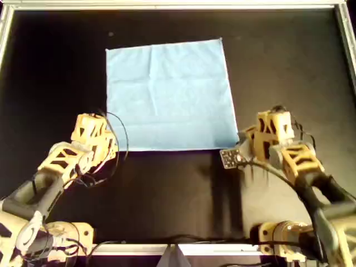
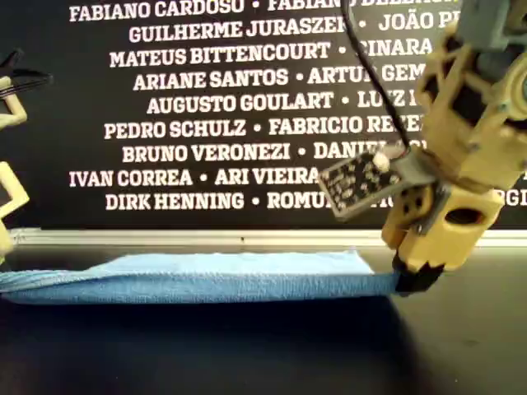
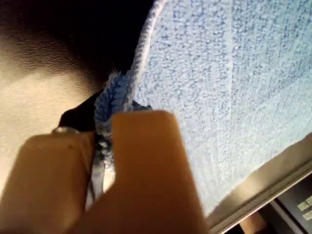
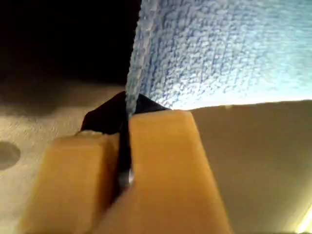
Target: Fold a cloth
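Pinching the near corners of the cloth (image 1: 171, 94), both tools are seen fully engaged: in its wrist view the left gripper (image 3: 103, 146) is closed tight with a bunched blue hem squeezed between its jaws, and the right gripper (image 4: 124, 151) is likewise clamped on a thin edge of fabric. From above, the left gripper (image 1: 105, 142) is set at the overhead view's lower left corner of the sheet and the right gripper (image 1: 240, 146) at its lower right corner. In the exterior view the right gripper (image 2: 414, 276) is raised a little above the table with the cloth (image 2: 206, 276) stretched away from it. Only a narrow margin appears to be held at each corner, so a slip could be expected if the arms are raised unevenly or pulled apart; a skewed fold would follow. The cloth is lifted off the black table (image 1: 167, 194) at its near edge, light blue, roughly square, marked with faint crease lines and a stitched hem.
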Robot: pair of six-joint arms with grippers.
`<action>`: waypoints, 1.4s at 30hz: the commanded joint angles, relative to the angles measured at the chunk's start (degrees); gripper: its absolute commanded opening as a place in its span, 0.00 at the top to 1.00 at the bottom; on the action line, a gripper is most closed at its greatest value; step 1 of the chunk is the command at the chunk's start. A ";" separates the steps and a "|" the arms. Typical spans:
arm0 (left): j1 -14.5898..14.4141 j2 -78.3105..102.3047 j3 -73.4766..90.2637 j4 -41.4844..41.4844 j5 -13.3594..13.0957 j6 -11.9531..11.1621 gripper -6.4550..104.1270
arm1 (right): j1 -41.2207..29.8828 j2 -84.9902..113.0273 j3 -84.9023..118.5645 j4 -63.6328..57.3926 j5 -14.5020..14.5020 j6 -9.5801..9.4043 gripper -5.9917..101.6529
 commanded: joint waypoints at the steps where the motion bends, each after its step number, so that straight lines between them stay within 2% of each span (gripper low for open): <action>1: -0.26 2.46 -0.79 -0.88 -0.09 0.44 0.91 | -0.70 7.82 1.85 -0.79 0.44 0.35 0.95; 10: -0.88 2.02 -1.93 -1.14 0.53 0.53 0.91 | -0.70 13.45 6.42 -0.79 0.35 -0.53 0.95; 13: -0.26 -0.88 -2.20 -1.23 -0.09 0.70 0.91 | -0.70 13.45 6.77 -0.79 0.35 -0.53 0.95; 17: -0.18 -4.57 -4.13 -2.11 -0.26 2.37 0.91 | -0.97 13.45 6.42 -0.79 0.35 -0.26 0.95; 24: -0.09 -7.03 -9.40 -3.96 -0.35 2.64 0.91 | -2.46 13.10 4.92 -1.05 0.35 0.18 0.95; 31: 0.00 -7.12 -15.12 -3.96 -0.44 2.64 0.91 | -2.46 10.72 1.76 -8.53 0.44 0.26 0.95; 33: 1.05 -7.12 -16.26 -3.96 -0.44 2.72 0.91 | -2.46 10.37 0.79 -10.37 0.44 0.26 0.95; 39: 7.91 -7.21 -20.83 -3.96 -0.44 2.72 0.91 | -2.46 10.20 -2.99 -14.85 0.44 0.09 0.95; 42: 9.76 -7.21 -23.03 -3.96 -0.44 2.72 0.91 | -2.46 9.14 -4.39 -17.40 0.44 -0.44 0.95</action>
